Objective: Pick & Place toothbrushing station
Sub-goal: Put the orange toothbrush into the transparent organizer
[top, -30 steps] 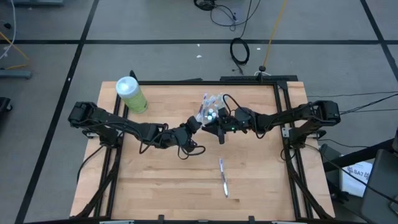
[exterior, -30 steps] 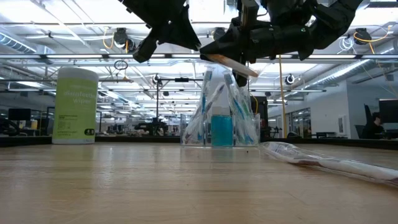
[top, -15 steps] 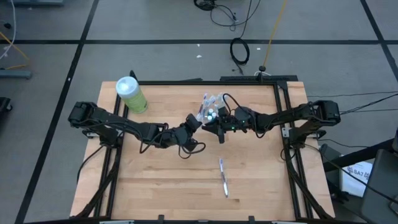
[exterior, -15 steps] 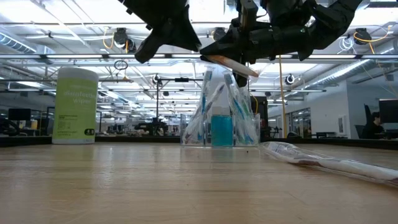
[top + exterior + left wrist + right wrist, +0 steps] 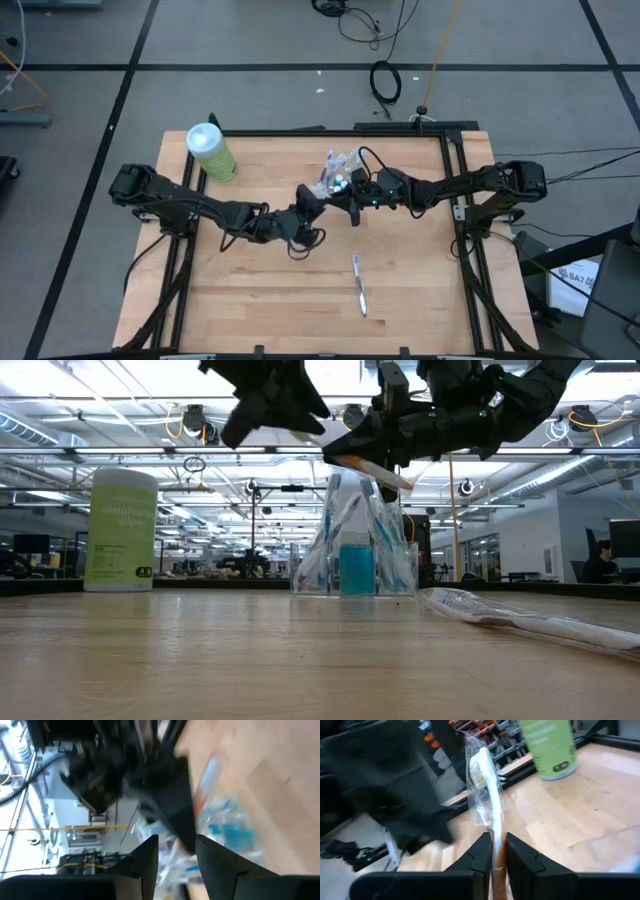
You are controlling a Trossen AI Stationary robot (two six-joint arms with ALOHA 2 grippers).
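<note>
Wooden and pale, the surface (image 5: 250, 280) carries everything, framed by a dark rail, with the two dark arms reaching in from either side to meet near its middle at the far half. A big light-green bottle (image 5: 211, 152) with a white cap stands upright near the far left corner, well apart from the rest. The clear plastic cup (image 5: 352, 545) stands on the surface between the two arms' tips, packed with slim blue toothbrushes and a small blue tube, all upright or leaning inside it. The right claw (image 5: 357, 203) hangs just above and beside the cup, its fingers closed tight on a wrapped toothbrush (image 5: 489, 805) with an orange handle and white bristles; in the low view that brush (image 5: 372, 468) slants over the cup's mouth. The left claw (image 5: 309, 197) is raised just on the other side of the cup, its fingers (image 5: 150, 862) parted with a gap between them and nothing held. Another wrapped toothbrush (image 5: 358, 283) lies flat on the bare wood nearer the front edge, well apart from the cup
</note>
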